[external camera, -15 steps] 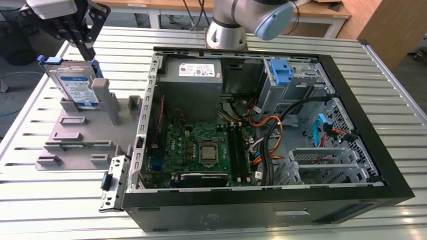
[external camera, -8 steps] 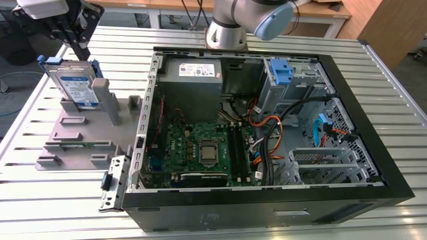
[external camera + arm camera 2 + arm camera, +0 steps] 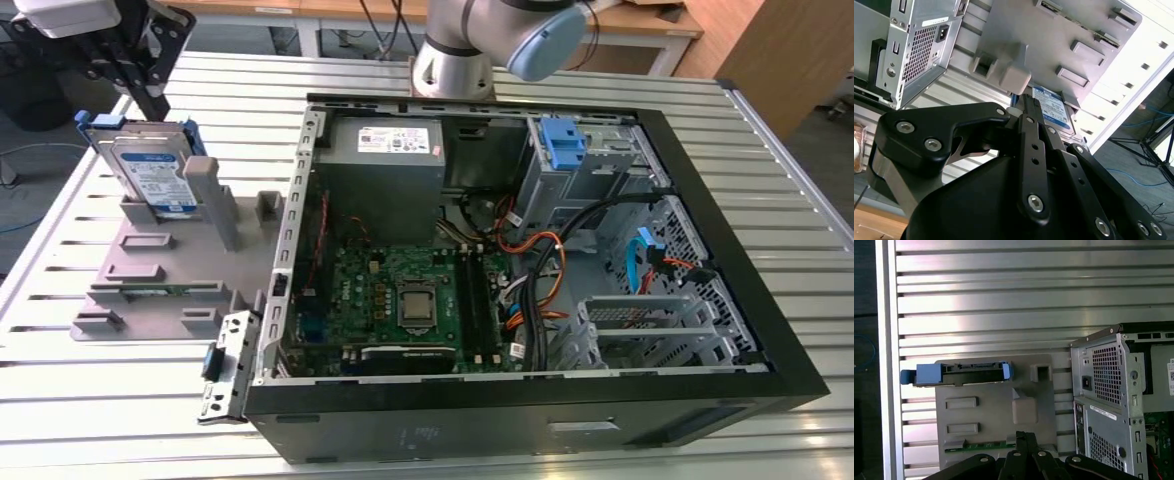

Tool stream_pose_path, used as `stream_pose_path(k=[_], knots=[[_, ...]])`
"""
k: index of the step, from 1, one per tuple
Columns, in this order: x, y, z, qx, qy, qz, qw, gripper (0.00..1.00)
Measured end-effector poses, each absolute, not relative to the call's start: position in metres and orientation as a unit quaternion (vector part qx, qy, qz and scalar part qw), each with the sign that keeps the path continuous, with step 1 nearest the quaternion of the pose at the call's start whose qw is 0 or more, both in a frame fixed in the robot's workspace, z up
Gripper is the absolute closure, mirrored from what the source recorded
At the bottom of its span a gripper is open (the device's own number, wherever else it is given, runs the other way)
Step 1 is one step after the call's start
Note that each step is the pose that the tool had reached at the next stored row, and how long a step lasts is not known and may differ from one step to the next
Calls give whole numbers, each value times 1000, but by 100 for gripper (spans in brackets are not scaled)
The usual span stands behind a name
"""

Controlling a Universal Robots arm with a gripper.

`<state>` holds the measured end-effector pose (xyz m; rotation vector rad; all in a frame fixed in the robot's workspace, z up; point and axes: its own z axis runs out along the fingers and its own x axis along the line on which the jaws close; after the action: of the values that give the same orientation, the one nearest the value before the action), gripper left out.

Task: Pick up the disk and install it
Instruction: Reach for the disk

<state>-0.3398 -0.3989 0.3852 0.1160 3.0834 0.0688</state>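
The disk [image 3: 150, 170] stands on edge in a grey holder [image 3: 160, 270] on the exterior view's left. It is silver-grey with a white-and-blue label and a blue bracket around it. My gripper [image 3: 156, 105] hangs just above the disk's top edge, shut, with nothing between its fingers. In the first wrist view the disk [image 3: 961, 374] shows edge-on, with blue tabs at both ends, beyond my gripper [image 3: 1022, 436]. In the second wrist view the disk [image 3: 1054, 112] peeks out behind my black fingers [image 3: 1029, 125].
An open computer case [image 3: 787, 390] lies on the slatted metal table [image 3: 80, 430], on the exterior view's right of the holder. Inside are a motherboard [image 3: 400, 300], a grey power supply [image 3: 387, 150], cables and a drive bay with a blue bracket [image 3: 567, 150]. The arm's base [image 3: 454, 60] stands behind the case.
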Motion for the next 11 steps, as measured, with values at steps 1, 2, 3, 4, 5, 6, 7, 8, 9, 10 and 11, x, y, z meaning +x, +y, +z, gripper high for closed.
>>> stream_pose_path(k=[1,2,3,4,5,6,7,8,9,10,11], knots=[[-341,-399,385,38,999,22,28,89],[-343,-399,385,38,999,22,28,89],[-344,-399,385,38,999,22,28,89],[-345,-399,385,38,999,22,28,89],[-347,-399,385,38,999,22,28,89],[-348,-399,385,38,999,22,28,89],[-350,-399,384,38,999,22,28,89],[-351,-399,384,38,999,22,28,89],[-353,-399,384,38,999,22,28,89],[-355,-399,383,37,999,22,28,89],[-356,-398,383,38,999,22,28,89]])
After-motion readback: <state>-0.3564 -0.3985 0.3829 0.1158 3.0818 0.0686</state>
